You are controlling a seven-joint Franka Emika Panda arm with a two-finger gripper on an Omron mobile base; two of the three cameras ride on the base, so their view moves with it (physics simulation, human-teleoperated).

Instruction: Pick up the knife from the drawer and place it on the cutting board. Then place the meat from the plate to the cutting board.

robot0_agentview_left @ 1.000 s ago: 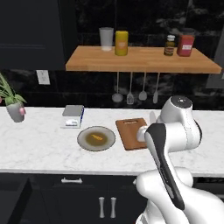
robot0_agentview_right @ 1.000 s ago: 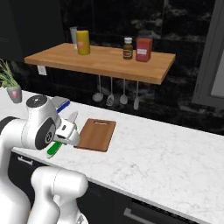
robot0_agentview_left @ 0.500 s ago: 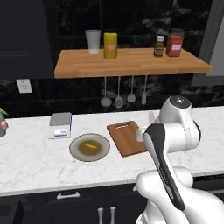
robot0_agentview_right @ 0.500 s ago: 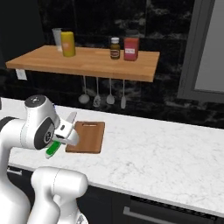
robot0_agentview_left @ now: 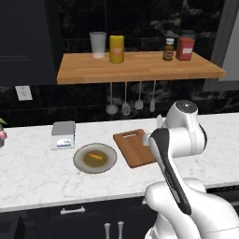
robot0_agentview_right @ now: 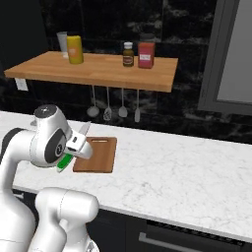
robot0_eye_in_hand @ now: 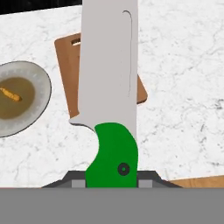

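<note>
Knife [robot0_eye_in_hand: 109, 87] in hand view: green handle clamped between the jaws of the gripper [robot0_eye_in_hand: 111, 177], grey blade stretching up over the cutting board [robot0_eye_in_hand: 72, 83]; plate [robot0_eye_in_hand: 39, 83] at left, with the meat [robot0_eye_in_hand: 9, 94] lying on it

Right base view: knife [robot0_agentview_right: 66, 160] held in the gripper [robot0_agentview_right: 69, 156] just left of the board [robot0_agentview_right: 98, 155], above the white marble counter [robot0_agentview_right: 172, 172]

Left base view: board [robot0_agentview_left: 133, 147] beside the plate [robot0_agentview_left: 81, 163], meat [robot0_agentview_left: 95, 157] at its centre, grey scale [robot0_agentview_left: 63, 134] further left
</note>
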